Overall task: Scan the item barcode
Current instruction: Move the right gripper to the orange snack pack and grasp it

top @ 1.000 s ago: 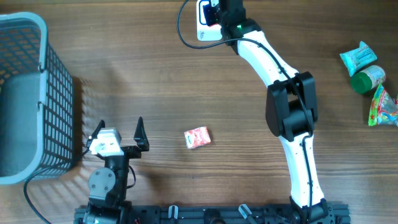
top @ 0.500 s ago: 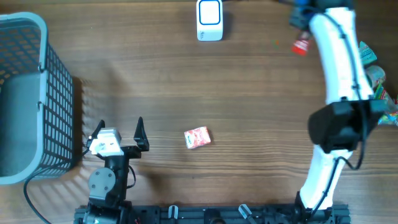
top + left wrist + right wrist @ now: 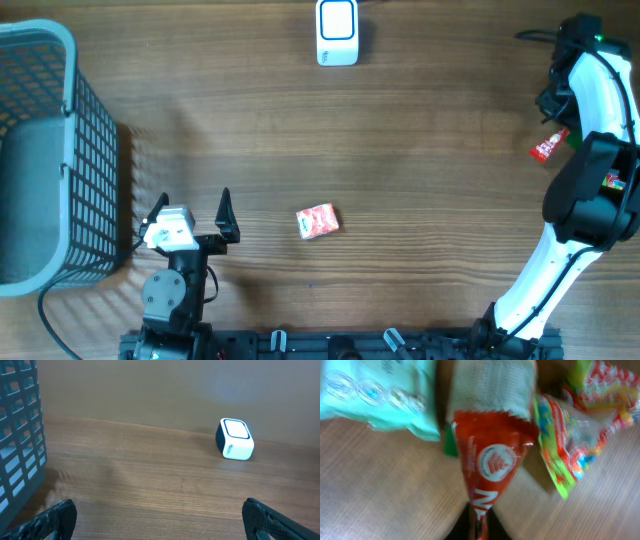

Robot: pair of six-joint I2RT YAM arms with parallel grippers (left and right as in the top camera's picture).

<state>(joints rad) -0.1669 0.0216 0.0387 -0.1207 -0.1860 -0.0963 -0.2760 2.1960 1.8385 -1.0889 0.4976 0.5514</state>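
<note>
On the wooden tabletop (image 3: 420, 150), broad bare room through the middle, broken only by a small red packet (image 3: 318, 220), with the grey basket (image 3: 70, 100) at the left and the white scanner (image 3: 337, 32) at the far edge; left hand (image 3: 193, 205) near the front left, spread wide, holding nothing. At the right edge, right hand (image 3: 477, 527) nearly closed on the thin tail of the red sachet (image 3: 490, 465), close over a teal pack (image 3: 375, 395) and a bright bag (image 3: 575, 425), well apart from the scanner. Risks losing the sachet into that clutter through so slight a nip on slick film, or catching a neighbouring pack.
</note>
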